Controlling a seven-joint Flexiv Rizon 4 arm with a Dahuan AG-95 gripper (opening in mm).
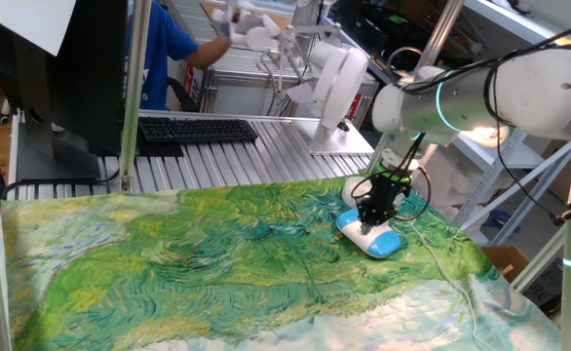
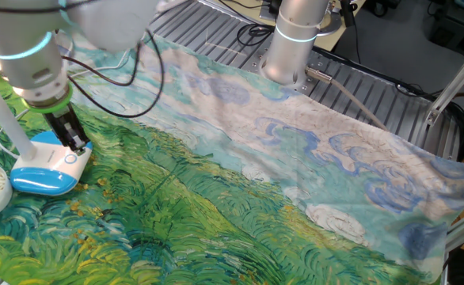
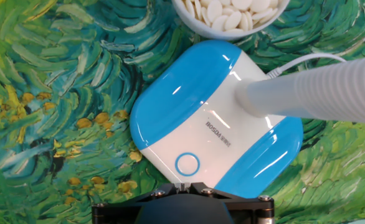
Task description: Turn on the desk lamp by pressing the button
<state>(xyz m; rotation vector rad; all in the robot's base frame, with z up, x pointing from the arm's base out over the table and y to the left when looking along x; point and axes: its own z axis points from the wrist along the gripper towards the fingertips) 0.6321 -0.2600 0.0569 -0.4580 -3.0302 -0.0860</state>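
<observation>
While its grip state cannot be told, the hand [image 1: 371, 226] points down over the desk lamp [image 1: 371, 237].

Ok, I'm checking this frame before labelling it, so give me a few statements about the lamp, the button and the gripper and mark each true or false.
1. The gripper is over the base of the desk lamp. True.
2. The button is a round ring on the white middle strip of the base. True.
3. The lamp stands on bare metal slats. False: it stands on the green painted cloth.
4. A bowl of white pieces sits just beyond the lamp base in the hand view. True.
5. The lamp's neck is black. False: it is white.
6. The bowl sits on top of the lamp base. False: it sits on the cloth beside it.
</observation>
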